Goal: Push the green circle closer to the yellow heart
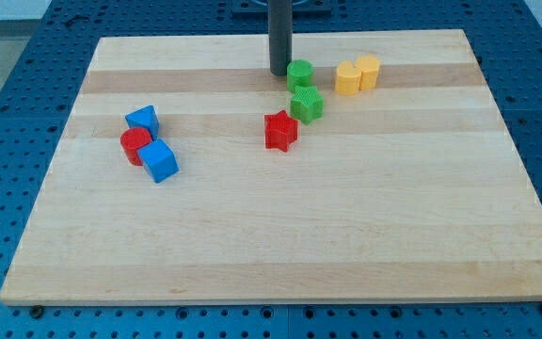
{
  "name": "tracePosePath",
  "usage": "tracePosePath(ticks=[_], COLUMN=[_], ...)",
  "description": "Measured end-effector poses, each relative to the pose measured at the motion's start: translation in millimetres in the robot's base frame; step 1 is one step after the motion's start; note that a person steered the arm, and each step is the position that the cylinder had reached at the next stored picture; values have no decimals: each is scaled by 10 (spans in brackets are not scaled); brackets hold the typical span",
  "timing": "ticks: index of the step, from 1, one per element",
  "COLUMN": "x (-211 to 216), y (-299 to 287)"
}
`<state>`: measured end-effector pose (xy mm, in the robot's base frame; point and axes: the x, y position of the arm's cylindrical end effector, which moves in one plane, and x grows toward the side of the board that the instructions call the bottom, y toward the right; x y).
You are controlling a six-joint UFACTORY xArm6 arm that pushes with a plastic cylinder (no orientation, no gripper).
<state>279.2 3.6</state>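
Observation:
The green circle (pixel 300 74) sits on the wooden board near the view's top centre. My tip (pixel 278 73) stands just to its left, close to it or touching; I cannot tell which. Two yellow blocks lie to the circle's right: one (pixel 347 78) looks like the heart, and the other (pixel 368 71) touches it on its right. The gap between the green circle and the nearer yellow block is about one block wide.
A green star (pixel 307 104) lies just below the green circle, with a red star (pixel 280 131) below and left of it. At the view's left, a blue block (pixel 143 120), a red circle (pixel 135 145) and a blue cube (pixel 159 161) cluster together.

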Motion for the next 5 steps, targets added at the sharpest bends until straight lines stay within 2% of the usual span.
tracePosePath(ticks=[1, 3, 5], x=[2, 3, 55], y=[327, 376, 923])
